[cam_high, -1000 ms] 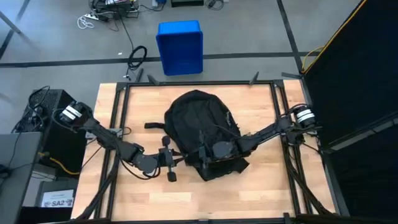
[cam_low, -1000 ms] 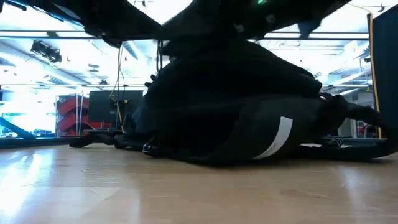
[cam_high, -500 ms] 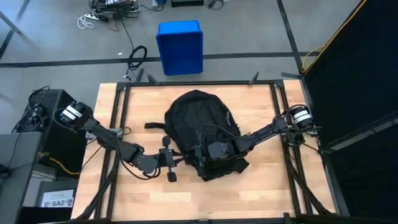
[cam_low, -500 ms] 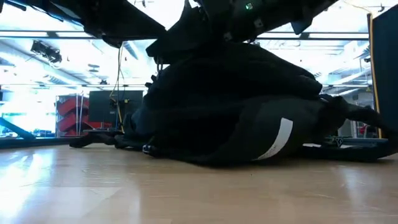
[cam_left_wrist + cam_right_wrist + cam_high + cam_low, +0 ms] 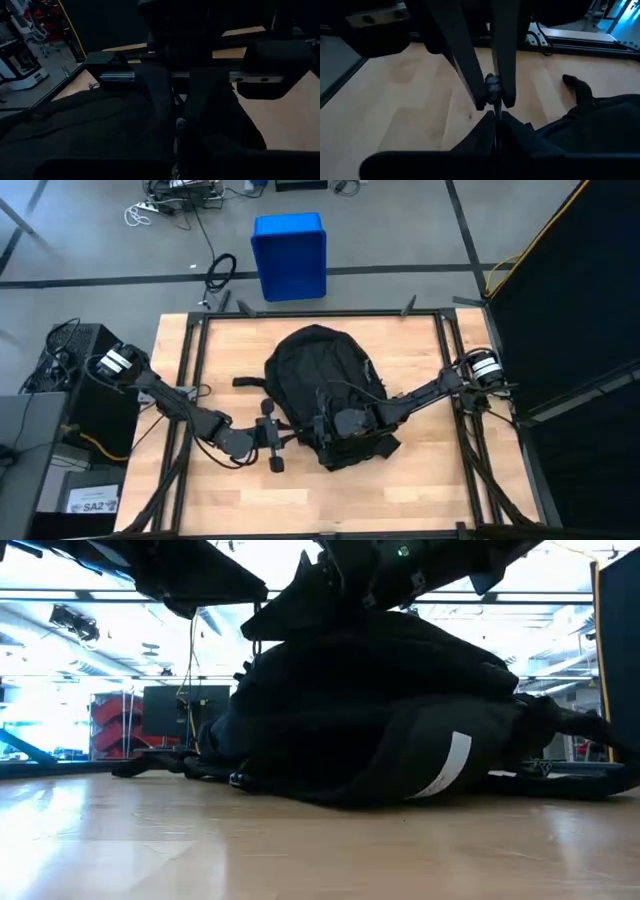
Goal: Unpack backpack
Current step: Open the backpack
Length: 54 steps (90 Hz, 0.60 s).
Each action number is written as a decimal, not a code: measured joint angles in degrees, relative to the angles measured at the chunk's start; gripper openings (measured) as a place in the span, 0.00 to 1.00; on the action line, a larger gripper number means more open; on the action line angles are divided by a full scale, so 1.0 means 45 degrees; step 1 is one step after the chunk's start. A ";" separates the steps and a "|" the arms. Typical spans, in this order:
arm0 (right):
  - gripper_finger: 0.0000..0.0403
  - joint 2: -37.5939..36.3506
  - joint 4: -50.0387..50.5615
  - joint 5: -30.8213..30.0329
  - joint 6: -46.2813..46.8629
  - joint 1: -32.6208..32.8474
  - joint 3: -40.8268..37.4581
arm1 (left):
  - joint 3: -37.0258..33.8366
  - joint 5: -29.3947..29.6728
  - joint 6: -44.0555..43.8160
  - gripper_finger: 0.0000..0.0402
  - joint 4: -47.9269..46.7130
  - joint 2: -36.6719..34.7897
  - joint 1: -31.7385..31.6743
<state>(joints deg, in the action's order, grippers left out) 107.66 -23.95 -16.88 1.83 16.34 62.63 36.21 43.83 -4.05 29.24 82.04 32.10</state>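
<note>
The backpack [image 5: 318, 392] lies flat near the middle of the worktop [image 5: 420, 480], rounded top toward the far edge, a loose strap trailing out on its left. In the low view its fabric sags into a low mound, with a white stripe [image 5: 447, 764] on the near side.

The right hand [image 5: 494, 95] sits over the near part of the bag, and its wrist view shows both fingers pinched together on a small zip pull [image 5: 492, 84], with a peak of black cloth drawn up beneath it. The left hand [image 5: 271, 435] is at the bag's near left edge; its wrist view looks along dark straps and cloth, and I cannot tell whether its fingers are parted or closed on anything.

This looks like a soft, limp thing: cloth will fold and follow whatever pulls it, so tugging the zip alone would probably drag the whole bag rather than run the slider. It likely needs the left hand to pin or grip the fabric beside the zip track while the right draws the pull along the seam. The pull is small and could slip from the fingers under a sideways load, so a pull in line with the track seems safest. For lifting or shifting, the straps or the top handle are the sound places to grip, not the loose panel
</note>
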 joint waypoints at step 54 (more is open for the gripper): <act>0.00 -0.0782 0.0931 -0.0082 -0.0190 0.0667 -0.0019 | 0.0005 -0.0233 -0.0892 0.05 -0.0382 0.0000 0.0146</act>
<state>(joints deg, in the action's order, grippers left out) 104.14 -19.76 -17.26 0.97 19.34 62.54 36.23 42.78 -8.06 27.52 82.04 32.75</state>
